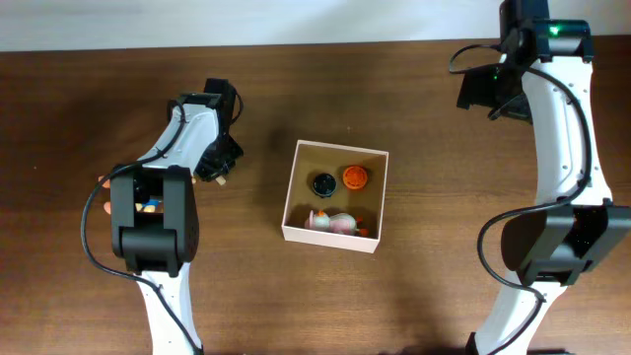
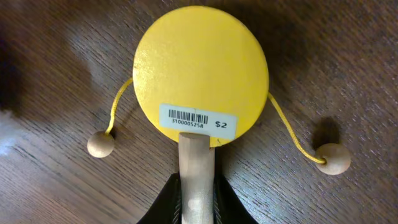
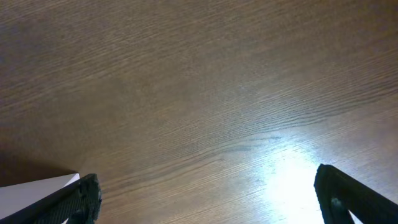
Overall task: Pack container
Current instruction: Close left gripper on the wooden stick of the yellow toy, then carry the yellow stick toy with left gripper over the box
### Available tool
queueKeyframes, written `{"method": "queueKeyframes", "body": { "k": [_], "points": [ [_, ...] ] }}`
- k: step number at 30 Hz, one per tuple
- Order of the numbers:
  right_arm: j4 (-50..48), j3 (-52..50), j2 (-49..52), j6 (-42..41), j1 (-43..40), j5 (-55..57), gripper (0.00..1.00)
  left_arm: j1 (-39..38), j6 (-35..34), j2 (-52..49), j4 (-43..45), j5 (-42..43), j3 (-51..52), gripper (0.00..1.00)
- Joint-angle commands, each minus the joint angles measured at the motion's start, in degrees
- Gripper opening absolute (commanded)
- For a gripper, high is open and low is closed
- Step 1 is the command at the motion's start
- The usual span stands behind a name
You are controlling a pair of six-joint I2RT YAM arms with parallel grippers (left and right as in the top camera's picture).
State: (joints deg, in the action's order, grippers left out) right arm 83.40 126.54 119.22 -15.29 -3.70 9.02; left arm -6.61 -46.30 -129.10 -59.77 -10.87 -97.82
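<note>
Grasp check: left fingers [image 2: 166, 205] were clamped on the wooden handle [image 2: 196, 155] of a yellow pellet drum [image 2: 200, 62]. The drum's disc lay flat on the counter [image 2: 348, 50], at 9 o'clock of the container [image 1: 328, 238] and well apart from it. Right fingers [image 3: 336, 196] stood apart over bare counter, at 2 o'clock of the container.

Judgement:
- Lift straight up before traversing, so the corded beads [image 2: 100, 144] hang free.
- Carry high enough that they clear the near wall.
- Lower onto bare tan floor, away from the orange piece [image 1: 355, 177] and black piece [image 1: 323, 183].

Risk: a bead snagging the rim.

Sticker [image 2: 198, 118] read "3100005258" under a barcode, then "$2".
</note>
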Motion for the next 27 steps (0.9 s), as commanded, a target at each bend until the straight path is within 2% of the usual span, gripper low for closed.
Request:
{"method": "queueKeyframes", "body": {
  "k": [1,9,27],
  "points": [
    [-0.02,0.98,-0.79,-0.68,-0.07,0.70,0.99,0.39,1.51,-2.34,0.24,3.67,2.25,0.02],
    [-0.02,0.98,-0.76,-0.68,-0.07,0.70,0.99,0.39,8.26,-2.03,-3.74,4.02,-3.06,0.02],
    [-0.02,0.98,-0.76,-0.68,-0.07,0.70,0.99,-1.55,27.67,-2.03,-17.33,4.04,-31.39,0.02]
  ]
}}
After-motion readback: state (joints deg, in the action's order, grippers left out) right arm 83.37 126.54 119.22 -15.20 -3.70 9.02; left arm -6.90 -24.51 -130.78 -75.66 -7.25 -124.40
